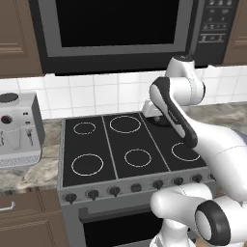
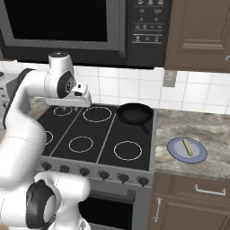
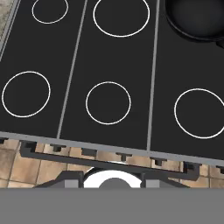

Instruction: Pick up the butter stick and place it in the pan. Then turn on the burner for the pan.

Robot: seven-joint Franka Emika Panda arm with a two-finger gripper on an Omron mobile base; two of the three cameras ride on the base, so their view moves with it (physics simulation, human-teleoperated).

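The butter stick is a pale yellow bar lying on a blue-grey plate on the counter right of the stove. The black pan sits on the back right burner, its handle pointing toward the front right. In the hand view the pan fills the top right corner, and in the left base view the pan is mostly hidden behind my arm. My gripper hangs over the front middle of the cooktop, well left of the pan and far from the butter. Its fingers are barely visible.
A row of knobs runs along the stove front. A microwave hangs above the cooktop. A coffee machine stands on the counter left of the stove. Brown cabinets sit above and below the right counter.
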